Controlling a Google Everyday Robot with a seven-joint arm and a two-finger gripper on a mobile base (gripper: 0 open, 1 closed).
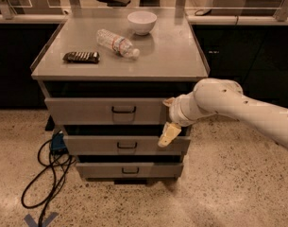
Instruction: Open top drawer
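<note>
The top drawer (82, 110) is the tallest grey front of three in the metal cabinet, with a small black pull handle (123, 109) at its centre. A dark gap shows above its front, and its inside is hidden. My gripper (168, 119) is on the white arm that reaches in from the right. It hangs in front of the right end of the top drawer's front, to the right of the handle and apart from it. One cream finger (168, 135) points down over the middle drawer's top edge. The fingers stand apart and hold nothing.
The middle drawer (101, 145) and the bottom drawer (101, 170) sit below. On the cabinet top (172, 56) are a white bowl (141, 21), a lying plastic bottle (117, 43) and a dark snack pack (81, 56). Black cables (44, 183) lie on the floor at the left.
</note>
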